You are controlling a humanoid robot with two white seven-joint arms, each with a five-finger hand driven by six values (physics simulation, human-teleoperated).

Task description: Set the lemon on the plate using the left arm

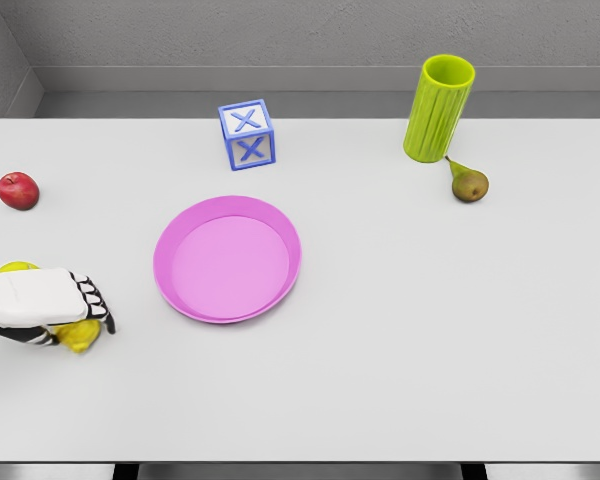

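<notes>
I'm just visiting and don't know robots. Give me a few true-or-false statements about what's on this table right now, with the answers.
1. The pink plate has nothing on it. True.
2. The left hand is over the lemon near the table's left edge. True.
3. The red apple lies inside the plate. False: it sits on the table, far left, apart from the plate.
4. The green cup lies on its side. False: it stands upright.
5. The pear lies beside the green cup. True.
6. The lettered block is in front of the plate. False: it stands behind it.
</notes>
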